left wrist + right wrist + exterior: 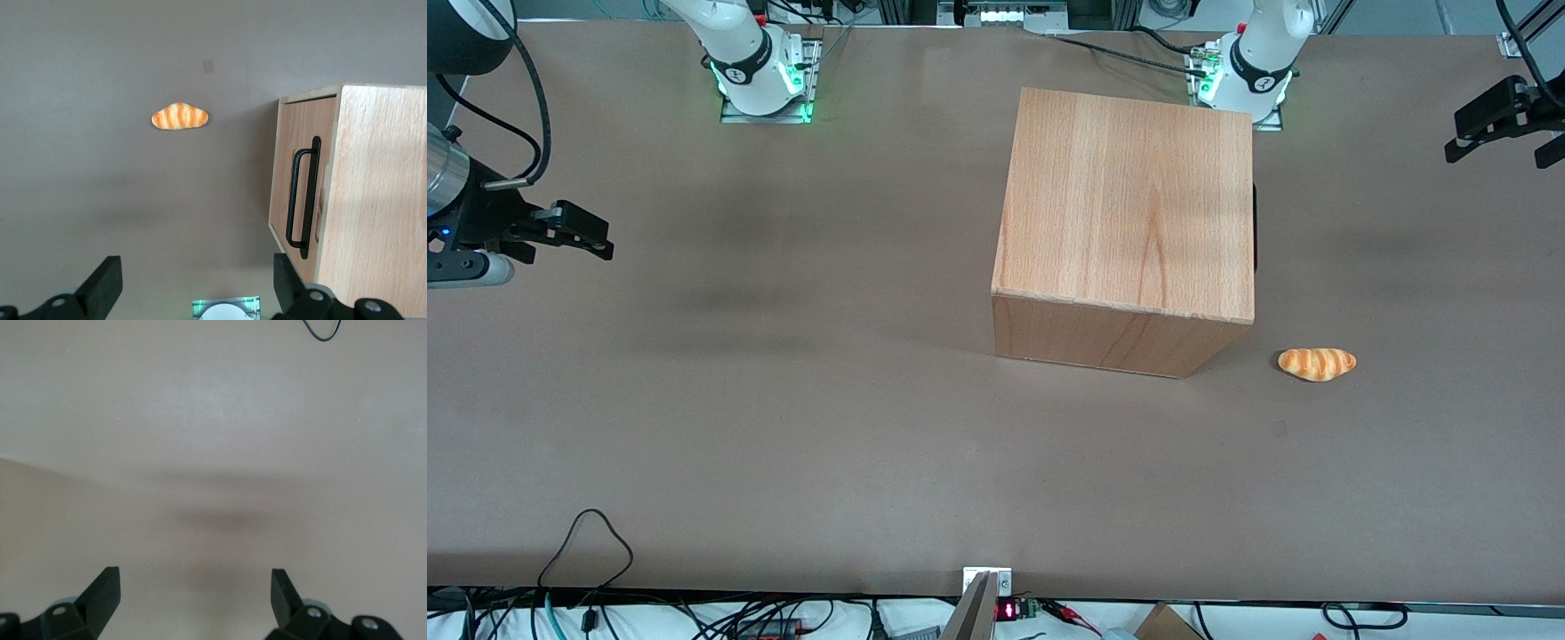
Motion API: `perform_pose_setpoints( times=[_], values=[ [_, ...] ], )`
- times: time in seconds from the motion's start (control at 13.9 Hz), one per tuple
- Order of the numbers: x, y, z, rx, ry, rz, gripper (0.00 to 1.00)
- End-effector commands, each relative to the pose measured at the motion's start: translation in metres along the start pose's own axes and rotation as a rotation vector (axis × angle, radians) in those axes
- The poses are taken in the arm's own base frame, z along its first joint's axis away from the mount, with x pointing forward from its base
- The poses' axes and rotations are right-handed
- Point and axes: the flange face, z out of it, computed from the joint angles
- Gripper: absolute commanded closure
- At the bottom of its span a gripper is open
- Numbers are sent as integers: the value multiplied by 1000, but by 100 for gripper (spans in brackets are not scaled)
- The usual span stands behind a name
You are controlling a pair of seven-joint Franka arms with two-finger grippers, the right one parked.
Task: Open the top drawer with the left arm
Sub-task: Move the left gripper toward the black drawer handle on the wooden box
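- While the left arm (1549, 89) reaches in at the working arm's end of the table (783, 427), its end effector (1498, 124) hangs in the air, at about 3 o'clock from the cabinet (1129, 213) in the front view and well apart from it.
- End effector state: fingers (103, 283) spread wide, nothing between them.
- Top drawer (300, 173): shut, front panel flush with the cabinet body, facing the working arm's end of the table. Its black bar handle (301, 193) is untouched.
- A croissant (1317, 364) lies on the table at roughly 5 o'clock from the cabinet in the front view, near its corner but not touching.
- Bare table surface lies between the end effector and the drawer front.
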Motion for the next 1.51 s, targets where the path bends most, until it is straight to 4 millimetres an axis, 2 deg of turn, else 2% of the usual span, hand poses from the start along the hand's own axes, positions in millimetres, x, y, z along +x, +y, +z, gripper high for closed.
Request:
perform_pose_setpoints(
  times=[0.0, 0.57, 0.93, 1.15, 1.44],
  values=[
    [5, 3, 14, -36, -40, -7, 0],
    [20, 18, 105, -170, -142, 31, 0],
    [20, 22, 159, -235, -152, 4, 0],
    [17, 25, 184, -255, -138, -14, 0],
    [17, 38, 210, -249, -133, -4, 0]
  ],
)
